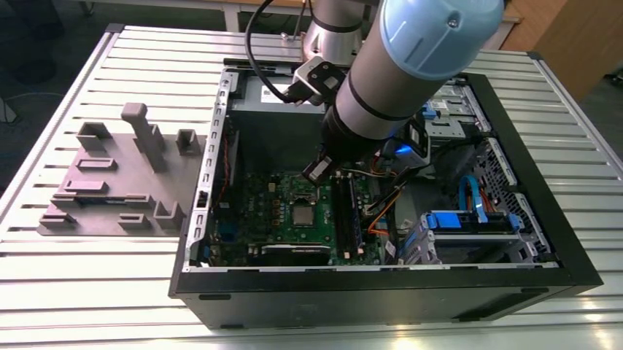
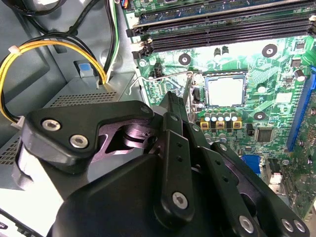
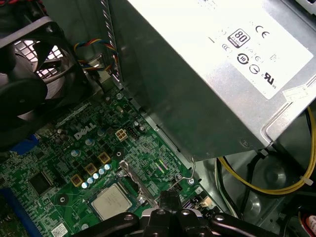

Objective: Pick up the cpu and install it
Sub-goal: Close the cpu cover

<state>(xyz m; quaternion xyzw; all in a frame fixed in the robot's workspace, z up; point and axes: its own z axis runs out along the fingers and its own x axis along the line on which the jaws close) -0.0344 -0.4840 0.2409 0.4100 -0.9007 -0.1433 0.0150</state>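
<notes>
**Cpu seated in its socket, arm hovering over the board**

Cpu (image 1: pixel 305 214) lies flat in its socket at the centre of the exterior view, square and silver-grey, on the green motherboard (image 1: pixel 282 219). From my station I go through the scene from big to small.

The slatted desk (image 1: pixel 98 277) carries everything. On it, at the frame's middle and right, the open computer case (image 1: pixel 389 292) lies on its side; at the left stands a grey fixture block (image 1: pixel 117 182). Inside the case the robot arm (image 1: pixel 409 65) reaches down from the upper middle, and the end effector (image 1: pixel 322 169) hangs just above and slightly right of the chip, apart from it. It holds nothing; its fingers meet at the tip, closed on themselves.

I judge the chip light, stiff and fragile, its metal lid slippery; I would take it by two opposite edges, never the underside.

The second wrist view shows the chip (image 2: pixel 225 91) at upper right, framed by the socket, with the memory slots (image 2: pixel 222 29) along the top. The first wrist view shows it (image 3: pixel 111 201) at the lower middle, plus the power supply box (image 3: pixel 212 64) at upper right and a black fan (image 3: pixel 29 84) at the left.
</notes>
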